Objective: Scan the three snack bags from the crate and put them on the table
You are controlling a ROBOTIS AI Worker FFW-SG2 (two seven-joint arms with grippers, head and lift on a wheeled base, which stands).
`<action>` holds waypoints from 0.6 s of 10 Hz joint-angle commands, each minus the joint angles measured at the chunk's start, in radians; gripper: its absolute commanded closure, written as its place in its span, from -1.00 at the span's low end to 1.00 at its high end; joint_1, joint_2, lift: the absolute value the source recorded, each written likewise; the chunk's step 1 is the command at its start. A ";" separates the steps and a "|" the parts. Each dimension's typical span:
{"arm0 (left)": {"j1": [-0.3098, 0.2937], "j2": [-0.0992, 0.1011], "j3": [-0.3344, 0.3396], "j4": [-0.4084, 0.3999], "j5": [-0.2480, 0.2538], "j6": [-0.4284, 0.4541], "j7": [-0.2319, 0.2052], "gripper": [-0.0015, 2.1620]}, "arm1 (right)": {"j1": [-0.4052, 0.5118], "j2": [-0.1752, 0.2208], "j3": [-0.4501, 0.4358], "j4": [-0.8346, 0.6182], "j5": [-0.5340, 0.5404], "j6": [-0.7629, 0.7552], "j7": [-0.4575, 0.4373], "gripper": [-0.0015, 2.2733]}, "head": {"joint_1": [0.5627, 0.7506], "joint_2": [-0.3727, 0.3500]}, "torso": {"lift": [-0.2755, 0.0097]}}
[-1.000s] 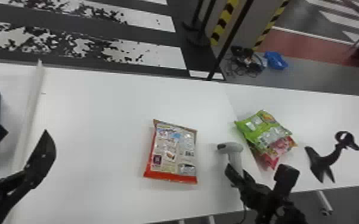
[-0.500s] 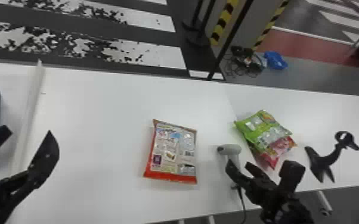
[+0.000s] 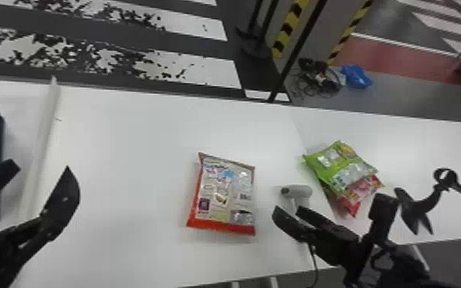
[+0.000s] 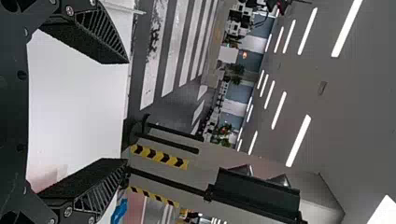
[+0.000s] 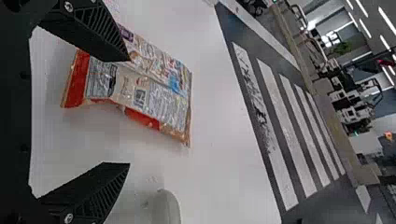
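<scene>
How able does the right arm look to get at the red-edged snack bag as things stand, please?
Probably yes: the open right gripper is close to the snack bag, and nothing seems to lie between them, though the scanner stands near too.

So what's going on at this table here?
A robot seems to be in the middle of scanning snack bags, though it holds nothing right now. Its left gripper is open at the table's left side; its right gripper is open near the handheld scanner and a red-edged snack bag. Farther right, a green snack bag lies partly over a pink one.
</scene>
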 commanded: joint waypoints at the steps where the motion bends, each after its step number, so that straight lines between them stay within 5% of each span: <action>1: 0.008 0.005 0.006 -0.006 -0.003 0.000 0.001 -0.87 | -0.048 -0.003 0.022 0.018 0.040 0.021 0.053 -0.92 | 0.41 -0.79 | 0.28; 6: 0.057 0.008 0.030 -0.025 -0.025 0.000 -0.001 -0.87 | -0.290 -0.086 0.212 0.332 0.178 0.039 0.148 -0.92 | 0.41 -0.52 | 0.28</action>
